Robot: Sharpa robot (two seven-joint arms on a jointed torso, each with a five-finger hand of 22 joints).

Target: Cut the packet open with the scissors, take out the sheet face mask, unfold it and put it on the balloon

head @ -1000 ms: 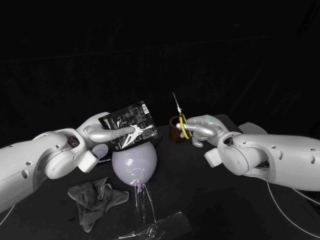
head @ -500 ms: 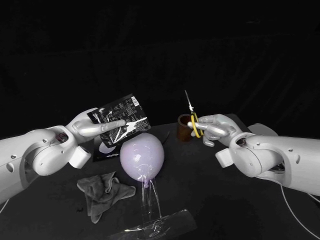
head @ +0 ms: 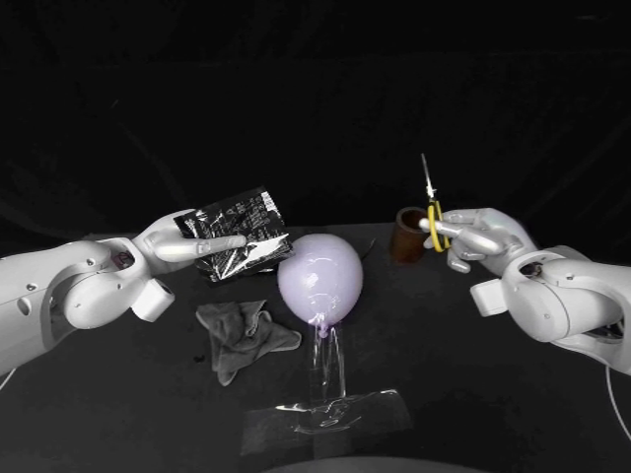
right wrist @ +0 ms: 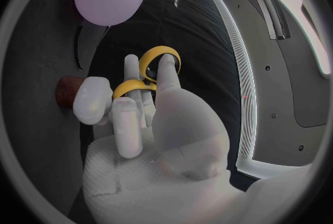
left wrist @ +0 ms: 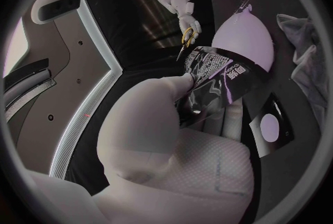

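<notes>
The left hand (head: 187, 242) is pinching the packet (head: 239, 235) at the balloon's (head: 322, 278) ten o'clock, the right hand (head: 475, 235) is gripping the scissors (head: 432, 211) at two o'clock, and cutting likely needs them brought together.

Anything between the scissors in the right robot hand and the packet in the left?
The pale purple balloon stands between the black foil packet in the left robot hand and the yellow-handled scissors in the right robot hand; a straight approach would probably pass close over its top.

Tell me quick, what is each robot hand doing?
Left hand: holding the packet.
Right hand: holding the scissors, blades pointing up.
</notes>
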